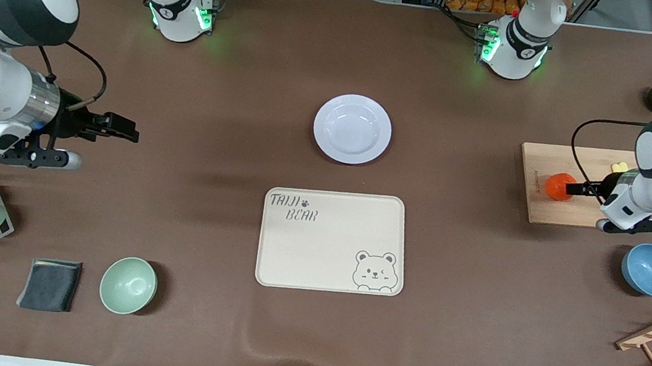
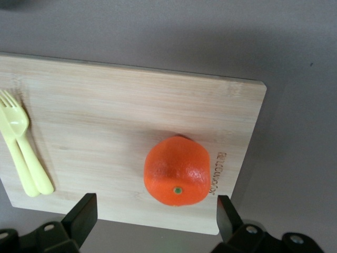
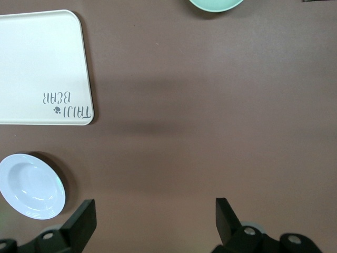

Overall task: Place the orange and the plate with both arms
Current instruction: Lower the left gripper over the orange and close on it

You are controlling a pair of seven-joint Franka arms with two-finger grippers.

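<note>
My left claw (image 1: pixel 577 189) hangs open over the orange (image 1: pixel 560 186) on the cutting board (image 1: pixel 543 163) by the tabletop's left-arm edge, fingers not yet around it. My right claw (image 1: pixel 121 128) waits open; the plate (image 1: pixel 352 128) sits mid-tabletop.

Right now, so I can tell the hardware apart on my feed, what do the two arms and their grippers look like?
Both arms have glossy white shells with dark grey joint bands, and green lights glow on their bases. A black cable loops along each forearm. The right gripper is black on a silver wrist cuff, with dark wedge-shaped fingers. The left gripper is black too, with matching fingers.
</note>
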